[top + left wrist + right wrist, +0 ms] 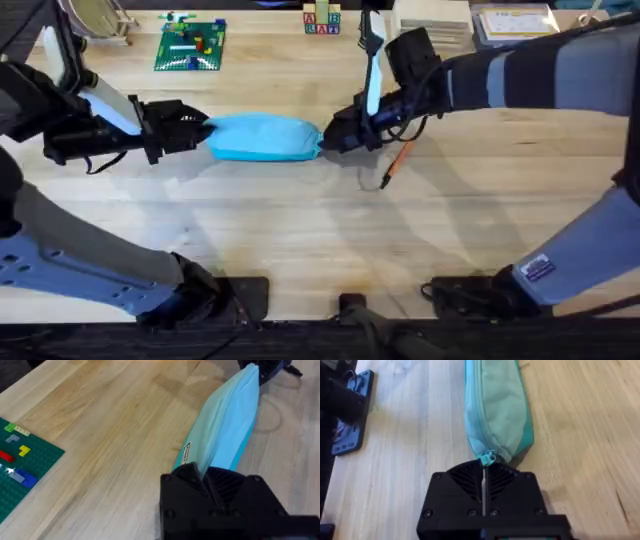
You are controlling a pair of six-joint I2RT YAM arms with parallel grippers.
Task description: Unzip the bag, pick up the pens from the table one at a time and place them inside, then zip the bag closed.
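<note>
Your left gripper (pixel 196 131) is clamped on the bag's (pixel 264 137) left end mid-table; your right gripper (pixel 484 462) pinches the zipper pull (pixel 487 456), seen from its wrist. Overhead adds an orange pen (pixel 397 163) beneath the right arm.

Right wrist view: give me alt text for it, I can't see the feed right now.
The right gripper, jaws shut, pinches the zipper pull at the near end of the light-blue bag, which stretches away along the wooden table with its zipper closed. A blue plate lies at one side.
</note>
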